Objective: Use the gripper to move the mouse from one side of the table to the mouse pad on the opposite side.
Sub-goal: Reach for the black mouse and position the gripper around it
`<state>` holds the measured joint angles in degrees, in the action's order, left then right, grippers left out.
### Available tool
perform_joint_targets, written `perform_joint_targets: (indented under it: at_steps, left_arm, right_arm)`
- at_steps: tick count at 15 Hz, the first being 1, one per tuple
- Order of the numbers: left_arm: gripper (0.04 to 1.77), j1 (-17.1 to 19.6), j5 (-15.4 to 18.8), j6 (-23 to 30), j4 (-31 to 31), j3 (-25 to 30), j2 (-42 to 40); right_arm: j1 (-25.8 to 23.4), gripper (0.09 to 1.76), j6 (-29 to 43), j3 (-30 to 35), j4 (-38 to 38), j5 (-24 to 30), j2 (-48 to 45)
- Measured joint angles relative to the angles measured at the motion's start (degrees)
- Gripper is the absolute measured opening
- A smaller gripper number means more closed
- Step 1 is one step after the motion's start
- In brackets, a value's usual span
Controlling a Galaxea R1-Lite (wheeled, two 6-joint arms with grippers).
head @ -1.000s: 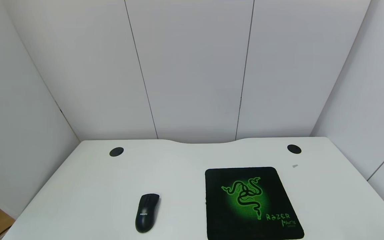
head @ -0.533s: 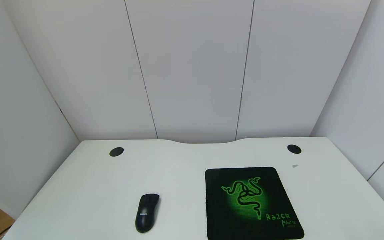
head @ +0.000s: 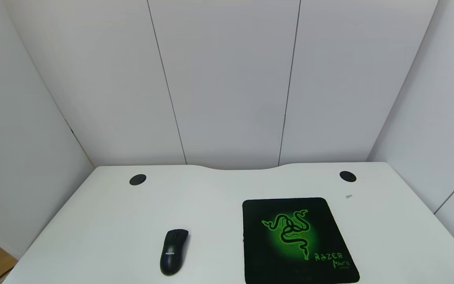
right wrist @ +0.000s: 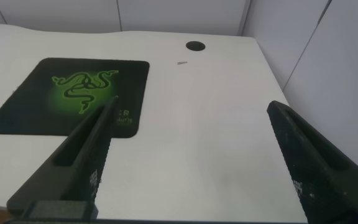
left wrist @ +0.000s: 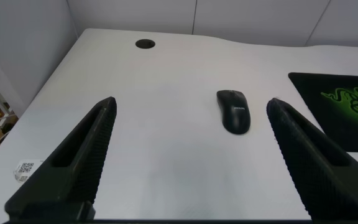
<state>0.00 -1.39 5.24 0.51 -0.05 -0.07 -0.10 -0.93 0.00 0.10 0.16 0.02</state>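
The table [head: 105,221] was a big, flat, white top with a smooth, slightly shiny face and a soft curved dip in the middle of its far edge. Nothing here was a box or a bowl; the table and the mouse pad [head: 298,240] were the only things that could hold anything, and the pad had nothing on it. The mouse [head: 174,251] lay flat on the bare table some way back from the front edge, on the left half, well apart from the pad. It was small, black and glossy, shaped like a long egg, with tiny white letters on its back. The pad lay on the right half, with a wide bare strip between it and the front edge. It was black, thin and soft-looking, nearly square with round corners, with a bright green snake picture and green letters. Two round black grommets sat near the far edge, one by the far left corner [head: 137,179] and one by the far right corner [head: 347,176]. The left gripper [left wrist: 191,155] hung above the front left part of the table, its two dark, ridged fingers [left wrist: 86,149] spread wide with nothing between them. The right gripper [right wrist: 194,162] hung above the front right part, fingers [right wrist: 309,155] spread wide too, with nothing in them.
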Motion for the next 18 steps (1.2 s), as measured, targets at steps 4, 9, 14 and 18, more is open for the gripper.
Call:
perform_joint_targets:
  at_steps: [4,9,14,18]
  left_arm:
    - [1.72,0.0,-0.1,-0.4,0.1,0.0,0.0]
    - [1.72,0.0,1.1,-1.5,-5.8,-5.8,0.2]
    - [1.72,0.0,2.0,-1.5,-9.0,-13.3,6.2]
    - [1.72,0.0,1.8,-1.1,-9.0,-17.4,15.1]
  right_arm:
    - [0.0,1.71,0.0,0.0,0.0,0.0,0.0]
    - [0.0,1.71,0.0,0.0,0.0,0.0,0.0]
    - [0.0,1.71,0.0,0.0,0.0,0.0,0.0]
    - [0.0,1.71,0.0,0.0,0.0,0.0,0.0]
